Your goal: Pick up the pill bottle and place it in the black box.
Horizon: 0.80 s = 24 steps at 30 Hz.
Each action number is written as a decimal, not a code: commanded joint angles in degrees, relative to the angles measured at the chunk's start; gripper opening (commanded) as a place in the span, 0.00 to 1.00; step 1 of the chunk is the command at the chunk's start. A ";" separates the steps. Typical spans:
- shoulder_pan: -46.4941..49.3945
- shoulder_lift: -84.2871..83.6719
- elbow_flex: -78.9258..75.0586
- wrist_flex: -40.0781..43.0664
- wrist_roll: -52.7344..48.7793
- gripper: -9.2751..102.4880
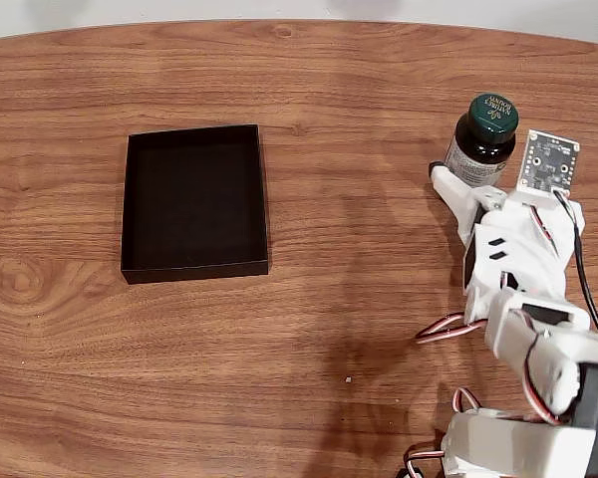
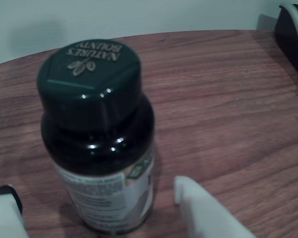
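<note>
White fingers (image 2: 198, 208) beside pill bottle (image 2: 97, 139) on wooden table (image 1: 329, 329).

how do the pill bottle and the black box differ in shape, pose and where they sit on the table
The pill bottle is round, tall and upright with a green cap; the black box is a flat, shallow rectangle, open on top and empty. In the fixed view the bottle stands at the right between the fingers of the gripper; the box lies apart at the left. Both are dark and rest on the wooden table.

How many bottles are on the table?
1. The pill bottle stands upright at the table's far right in the fixed view, between the open gripper's fingers.
</note>
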 commanded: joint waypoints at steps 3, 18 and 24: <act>-0.70 -3.60 -7.38 -3.78 0.88 0.43; -1.67 -11.43 -13.54 -5.01 1.76 0.43; -1.76 -15.03 -16.35 -6.06 1.93 0.43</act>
